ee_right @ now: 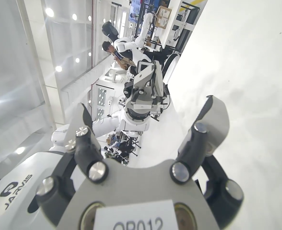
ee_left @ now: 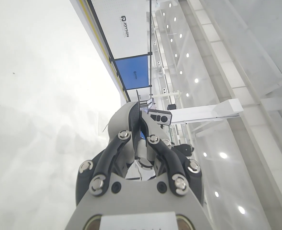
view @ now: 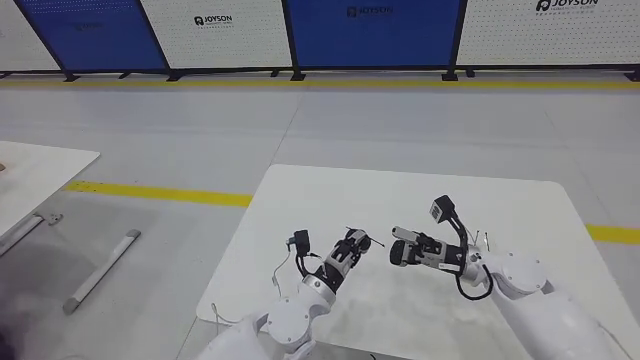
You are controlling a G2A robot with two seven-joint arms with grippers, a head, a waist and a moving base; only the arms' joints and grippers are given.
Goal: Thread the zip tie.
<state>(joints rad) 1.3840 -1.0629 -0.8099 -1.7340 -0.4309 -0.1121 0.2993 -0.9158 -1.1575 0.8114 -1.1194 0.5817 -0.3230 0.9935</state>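
One thin black plastic zip tie (view: 370, 238) is pinched in the clenched left claw (ee_left: 139, 112), above the white rectangular worktop (view: 480, 200). Right claw (ee_right: 147, 106) is released and empty, near and facing it. Judged step: presenting the tie for threading. Next move calls for the right claw to close on the free end, finely aligned.

The zip tie (view: 372, 239) is a thin black strip pinched between the closed fingers of the left end effector (view: 360, 242), held above the tabletop (view: 330, 190) near its middle. 2 ends poke out past the fingers, one on each side.
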